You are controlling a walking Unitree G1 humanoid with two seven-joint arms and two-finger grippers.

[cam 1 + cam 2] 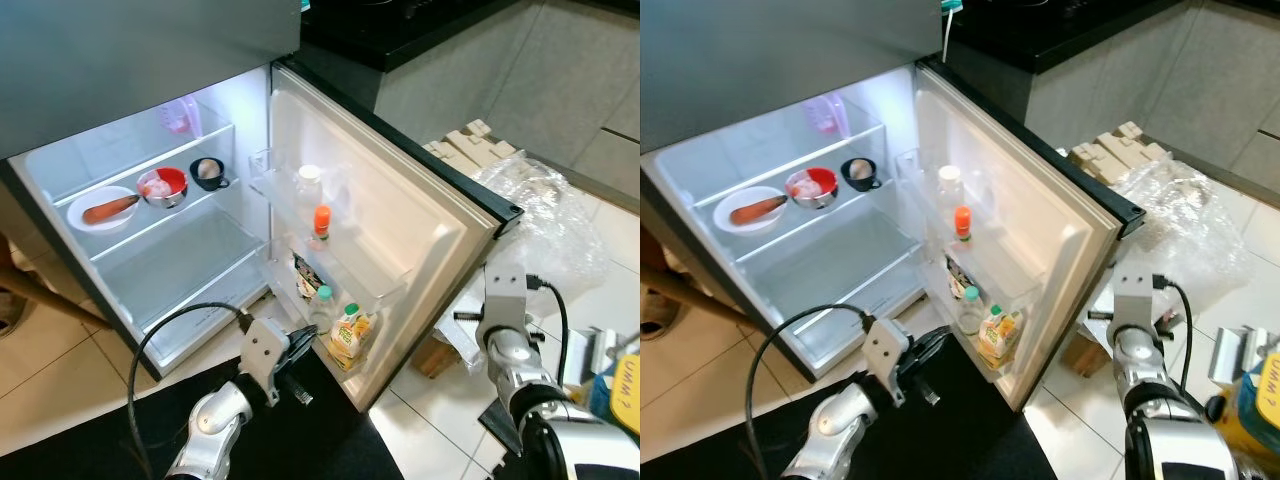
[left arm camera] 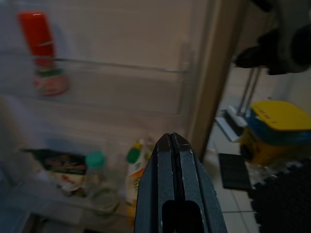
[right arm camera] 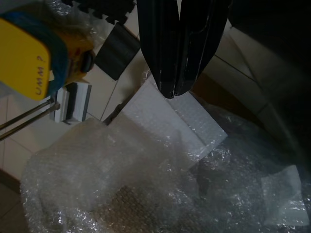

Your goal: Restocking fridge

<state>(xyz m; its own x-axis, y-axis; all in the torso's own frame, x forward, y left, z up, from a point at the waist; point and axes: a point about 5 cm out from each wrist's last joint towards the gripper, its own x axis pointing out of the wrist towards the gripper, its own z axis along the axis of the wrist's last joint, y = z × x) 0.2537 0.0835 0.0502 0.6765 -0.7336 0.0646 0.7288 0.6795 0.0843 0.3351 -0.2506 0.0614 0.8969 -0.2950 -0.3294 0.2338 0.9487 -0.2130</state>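
Eye views: fridge point(image 1: 120, 60) open; its door point(image 1: 400, 215) holds a carton point(image 1: 347, 335) on the lowest rack, an orange bottle point(image 1: 321, 222) above. Left tool point(image 1: 298, 352) hangs just before the carton.

Left wrist view: left tool point(image 2: 176, 160), fingers pressed together, empty, pointing at the carton point(image 2: 136, 177).

Right wrist view: right tool point(image 3: 174, 90), fingers together, over bubble wrap point(image 3: 121, 179).

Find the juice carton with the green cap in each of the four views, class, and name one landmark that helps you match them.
Left eye view: juice carton in the door's bottom rack.
Right eye view: same rack.
Left wrist view: beyond the shut left gripper fingers, blurred.
Right wrist view: not in it.
Shared landmark: the orange-capped bottle on the rack above.
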